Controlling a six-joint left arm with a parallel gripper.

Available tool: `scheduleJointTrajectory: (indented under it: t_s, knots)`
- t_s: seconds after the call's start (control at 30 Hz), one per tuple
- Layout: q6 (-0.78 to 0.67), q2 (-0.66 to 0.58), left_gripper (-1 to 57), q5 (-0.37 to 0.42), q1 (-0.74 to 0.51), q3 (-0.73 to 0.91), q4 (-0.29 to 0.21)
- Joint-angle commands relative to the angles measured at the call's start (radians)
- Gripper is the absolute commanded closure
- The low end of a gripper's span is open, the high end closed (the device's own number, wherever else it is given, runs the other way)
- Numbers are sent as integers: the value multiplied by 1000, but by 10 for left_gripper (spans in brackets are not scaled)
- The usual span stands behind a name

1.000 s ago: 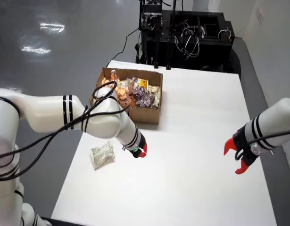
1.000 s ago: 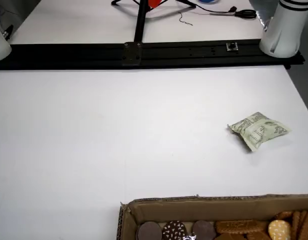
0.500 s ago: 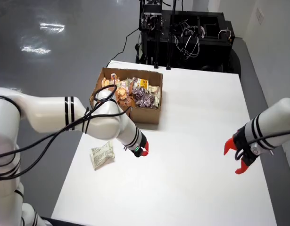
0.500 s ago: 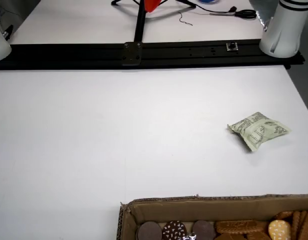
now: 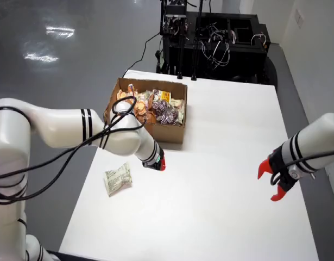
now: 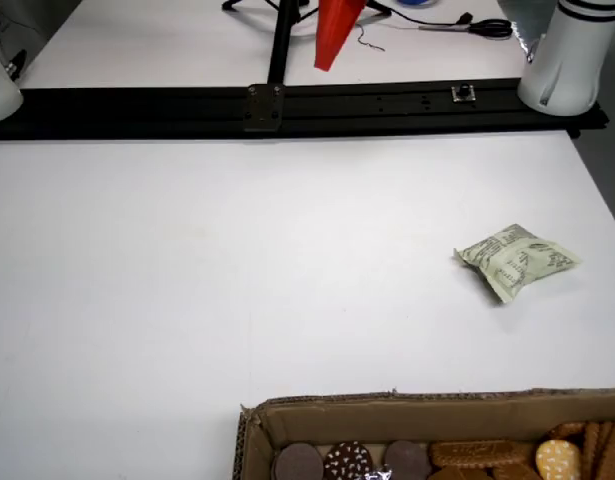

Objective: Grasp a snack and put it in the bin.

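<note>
- The view from above is showing the white surface [image 5: 221,163] with the box [image 5: 156,130] sitting near its far left side, open at the top and crowded with snacks.
- The working arm is reaching in from the left of this view, and its gripper [image 5: 158,162] is hanging just in front of the box's near wall, high above the surface.
- Only the red tips are showing there, pressed into one small blob; whether the jaws are released or clenched I cannot tell, and nothing is showing between them.
- The packet [image 5: 117,178], pale green and crumpled, is lying flat on the surface in front of the box's left corner, to the left of the gripper and apart from it.
- A second arm [image 5: 305,149] is sitting well to the right of the box, its red jaws spread and holding nothing.
- A black rack [image 5: 215,35] of cables and gear is standing beyond the box, past the far edge of the surface.
- The view from the box side is showing the box [image 6: 387,415] rim along the bottom, with round chocolate and tan biscuits inside.
- In this view the packet [image 6: 515,260] is lying beyond the box's right part, on bare surface [image 6: 187,300], touching nothing else.
- A black rail [image 6: 287,105] is running along the surface edge farthest from the box.
</note>
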Motion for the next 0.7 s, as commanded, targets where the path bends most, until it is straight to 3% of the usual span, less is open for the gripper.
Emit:
scheduleJointTrajectory:
  t_s: [0.03,0.4,0.7]
  knots:
    - [-127,13,557,31,13,-2,47]
    - [-355,39,448,186,84,17,121]
    - [-409,32,298,289,154,50,152]
